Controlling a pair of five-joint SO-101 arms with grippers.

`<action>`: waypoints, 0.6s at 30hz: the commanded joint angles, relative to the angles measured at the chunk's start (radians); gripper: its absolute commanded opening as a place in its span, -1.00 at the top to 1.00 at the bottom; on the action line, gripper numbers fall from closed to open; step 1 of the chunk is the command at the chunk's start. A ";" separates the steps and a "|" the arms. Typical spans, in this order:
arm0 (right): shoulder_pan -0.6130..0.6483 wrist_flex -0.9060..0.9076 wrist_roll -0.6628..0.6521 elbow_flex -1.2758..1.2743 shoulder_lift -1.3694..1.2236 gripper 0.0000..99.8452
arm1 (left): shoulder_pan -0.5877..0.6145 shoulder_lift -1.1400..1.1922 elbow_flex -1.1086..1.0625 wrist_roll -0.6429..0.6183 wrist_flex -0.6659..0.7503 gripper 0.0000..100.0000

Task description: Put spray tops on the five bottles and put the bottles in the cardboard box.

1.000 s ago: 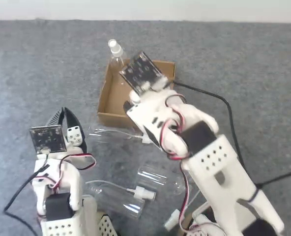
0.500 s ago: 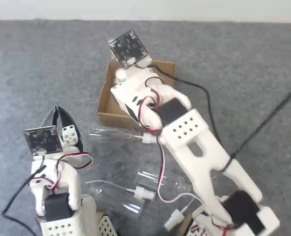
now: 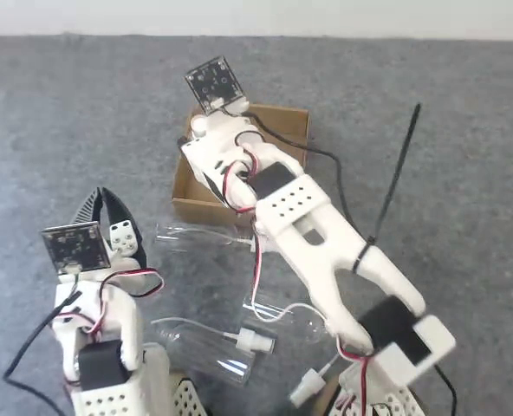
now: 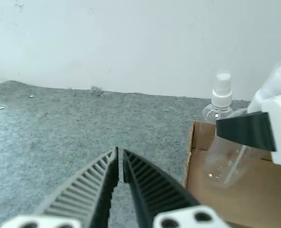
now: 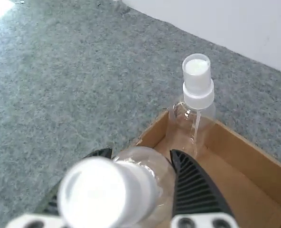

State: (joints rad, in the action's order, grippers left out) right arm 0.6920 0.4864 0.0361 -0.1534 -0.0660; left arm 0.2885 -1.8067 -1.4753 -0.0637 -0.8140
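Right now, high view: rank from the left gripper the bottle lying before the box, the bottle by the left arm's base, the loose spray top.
From the left gripper:
1. Lying bottle before the box, close by.
2. Bottle by the left arm's base, lower down.
3. Loose spray top, at the lower edge, farthest.

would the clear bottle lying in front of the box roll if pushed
Probably: the bottle lies on its side and looks round, though the carpet may slow it. It looks empty, so likely light. Its smooth clear wall could slip when gripped.
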 commanded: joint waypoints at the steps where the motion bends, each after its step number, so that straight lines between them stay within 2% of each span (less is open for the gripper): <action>1: -0.025 -0.025 0.014 0.166 -0.074 0.93 | 0.002 -0.012 0.001 -0.011 0.026 0.97; 9: -0.031 -0.025 0.014 0.293 -0.265 0.93 | 0.002 -0.012 0.002 -0.011 0.026 0.97; 18: -0.028 -0.024 0.015 0.304 -0.291 0.93 | 0.005 -0.012 0.004 -0.011 0.026 0.97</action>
State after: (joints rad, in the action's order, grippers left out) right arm 0.6751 0.4849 0.0376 0.0752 -0.3821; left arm 0.2885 -1.8067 -1.4753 -0.0637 -0.8140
